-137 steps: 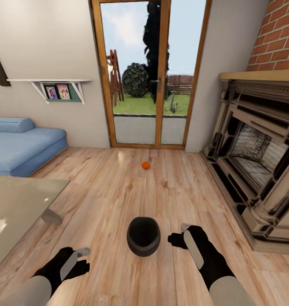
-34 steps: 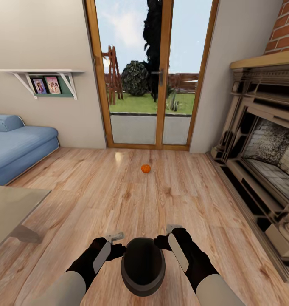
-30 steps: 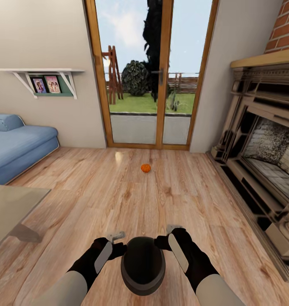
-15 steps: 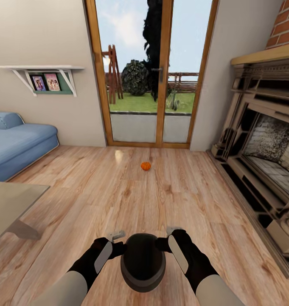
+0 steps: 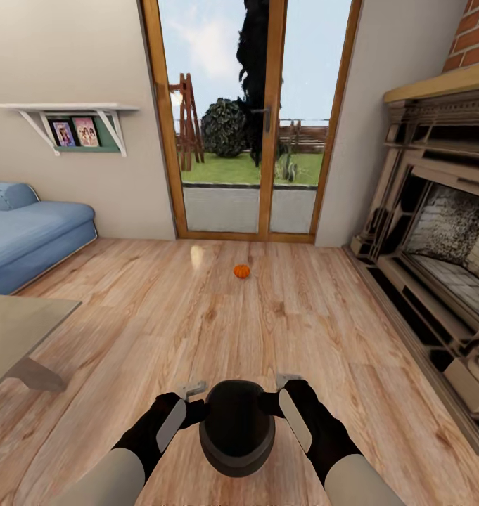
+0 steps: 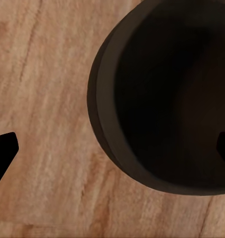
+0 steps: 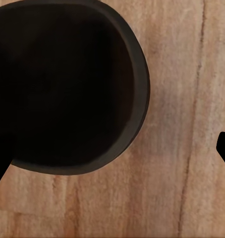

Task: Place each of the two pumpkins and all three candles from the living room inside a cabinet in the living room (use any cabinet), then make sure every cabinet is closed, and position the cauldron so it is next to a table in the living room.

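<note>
The cauldron (image 5: 237, 427), a squat black pot, is low in the head view on the wood floor between my two hands. My left gripper (image 5: 195, 402) is open at its left rim and my right gripper (image 5: 276, 393) is open at its right rim. In the left wrist view the left gripper (image 6: 112, 151) straddles the cauldron (image 6: 167, 94) wall, one finger outside and one over the mouth. The right gripper (image 7: 112, 153) straddles the cauldron (image 7: 68, 84) wall the same way. One small orange pumpkin (image 5: 241, 271) lies on the floor farther ahead, near the glass door. Candles and cabinet are out of view.
A glass-topped table (image 5: 14, 330) juts in at the left, with a blue sofa (image 5: 28, 232) behind it. A large fireplace (image 5: 436, 267) lines the right wall. A glass door (image 5: 246, 119) stands ahead, and a wall shelf (image 5: 70, 116) hangs at the left.
Since the oldest frame both grippers have closed in on the cauldron's sides and the view has advanced. Over the last second the view tilted slightly and the cauldron sits a little higher between my hands.
</note>
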Motion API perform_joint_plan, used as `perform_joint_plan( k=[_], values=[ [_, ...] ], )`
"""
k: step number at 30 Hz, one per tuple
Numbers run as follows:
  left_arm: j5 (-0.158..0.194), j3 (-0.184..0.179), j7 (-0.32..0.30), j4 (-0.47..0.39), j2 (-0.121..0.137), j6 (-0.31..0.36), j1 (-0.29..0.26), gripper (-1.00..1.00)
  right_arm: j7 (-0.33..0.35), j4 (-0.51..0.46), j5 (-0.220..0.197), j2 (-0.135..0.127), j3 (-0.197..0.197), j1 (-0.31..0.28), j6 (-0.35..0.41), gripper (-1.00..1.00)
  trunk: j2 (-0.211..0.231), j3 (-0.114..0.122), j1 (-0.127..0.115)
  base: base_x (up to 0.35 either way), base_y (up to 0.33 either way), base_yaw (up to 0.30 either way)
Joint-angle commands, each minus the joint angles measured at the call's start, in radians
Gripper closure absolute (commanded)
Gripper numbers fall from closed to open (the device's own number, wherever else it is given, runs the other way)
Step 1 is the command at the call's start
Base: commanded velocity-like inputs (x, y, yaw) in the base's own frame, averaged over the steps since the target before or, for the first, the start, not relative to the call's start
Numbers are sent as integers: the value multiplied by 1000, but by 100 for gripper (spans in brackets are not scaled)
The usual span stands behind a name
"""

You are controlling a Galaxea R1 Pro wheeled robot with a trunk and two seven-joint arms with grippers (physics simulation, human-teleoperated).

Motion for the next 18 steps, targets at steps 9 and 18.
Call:
perform_joint_plan(
  k=[9,18],
  values=[
    [0,0,-5,0,1,-2,0,-100,0,0,0,0,0,0,0,-100,-63,-28,35,0,0,0],
    [0,0,-6,0,2,-3,0,-100,0,0,0,0,0,0,0,-100,-126,-56,69,0,0,0]
  ],
)
